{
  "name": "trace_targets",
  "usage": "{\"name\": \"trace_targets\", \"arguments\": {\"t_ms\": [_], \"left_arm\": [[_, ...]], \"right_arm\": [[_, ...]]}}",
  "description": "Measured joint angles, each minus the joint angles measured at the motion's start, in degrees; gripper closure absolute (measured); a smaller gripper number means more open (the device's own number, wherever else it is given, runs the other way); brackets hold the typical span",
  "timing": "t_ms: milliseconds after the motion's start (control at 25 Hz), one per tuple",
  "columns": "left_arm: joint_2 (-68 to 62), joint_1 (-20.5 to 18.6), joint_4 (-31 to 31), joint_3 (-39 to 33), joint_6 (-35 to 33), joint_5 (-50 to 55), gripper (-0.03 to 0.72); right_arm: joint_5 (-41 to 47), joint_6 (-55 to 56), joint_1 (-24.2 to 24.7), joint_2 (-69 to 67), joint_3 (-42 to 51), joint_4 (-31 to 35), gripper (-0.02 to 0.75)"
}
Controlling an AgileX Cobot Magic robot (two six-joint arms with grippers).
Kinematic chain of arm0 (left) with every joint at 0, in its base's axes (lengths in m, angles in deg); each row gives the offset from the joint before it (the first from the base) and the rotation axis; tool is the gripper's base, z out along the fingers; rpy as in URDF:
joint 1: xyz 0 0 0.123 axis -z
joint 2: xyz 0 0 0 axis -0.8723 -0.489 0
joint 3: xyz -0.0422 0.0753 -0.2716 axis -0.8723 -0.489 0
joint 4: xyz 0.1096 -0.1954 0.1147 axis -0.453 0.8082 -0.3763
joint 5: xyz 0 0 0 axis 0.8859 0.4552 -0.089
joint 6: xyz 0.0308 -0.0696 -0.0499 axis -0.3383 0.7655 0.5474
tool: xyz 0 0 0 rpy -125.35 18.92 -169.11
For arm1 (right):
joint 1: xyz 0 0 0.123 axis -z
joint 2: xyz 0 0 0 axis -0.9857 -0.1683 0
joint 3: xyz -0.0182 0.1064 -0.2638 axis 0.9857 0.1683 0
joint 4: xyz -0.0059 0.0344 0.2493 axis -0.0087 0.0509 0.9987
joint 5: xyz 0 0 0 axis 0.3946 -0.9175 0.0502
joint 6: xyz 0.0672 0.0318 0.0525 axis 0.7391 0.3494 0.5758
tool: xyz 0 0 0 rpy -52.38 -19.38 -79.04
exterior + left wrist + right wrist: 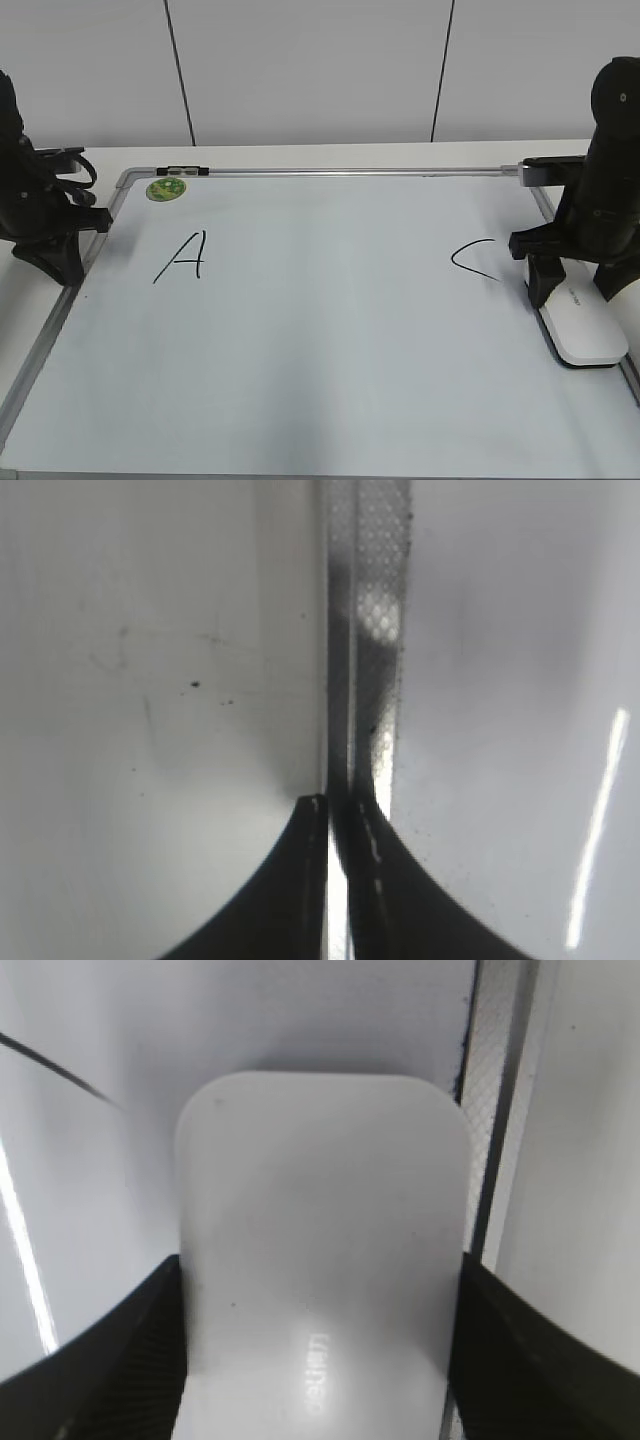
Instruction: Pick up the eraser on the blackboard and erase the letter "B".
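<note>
The blackboard (pixel 320 360) is a white dry-erase board lying flat. It bears a black "A" (pixel 180 257) on the left and a black "C" (pixel 475 260) on the right. No letter "B" shows between them. The white eraser (pixel 585 332) rests on the board at its right edge. My right gripper (pixel 568 285) is shut on the eraser's far end; in the right wrist view its fingers (pixel 320 1270) press both sides of the eraser (pixel 320 1180). My left gripper (pixel 62 262) is shut and empty at the board's left frame (pixel 340 805).
A round green magnet (pixel 166 187) sits at the board's far left corner. The grey metal frame (pixel 368 630) runs under the left gripper and beside the eraser (pixel 495 1110). A stroke of the "C" (pixel 50 1065) shows left of the eraser.
</note>
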Motion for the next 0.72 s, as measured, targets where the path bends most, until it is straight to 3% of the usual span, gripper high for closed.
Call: {"name": "trace_targets", "arguments": {"t_ms": [280,520,720], "left_arm": [[0.0,0.0,0.0,0.0,0.0,0.0,0.669],[0.0,0.0,0.0,0.0,0.0,0.0,0.669],[0.0,0.0,0.0,0.0,0.0,0.0,0.669]], "right_arm": [[-0.1,0.1,0.0,-0.1,0.0,0.0,0.204],[-0.1,1.1,0.0,-0.1,-0.1,-0.3,0.104],[-0.1,1.7,0.0,-0.1,-0.1,-1.1,0.097]]}}
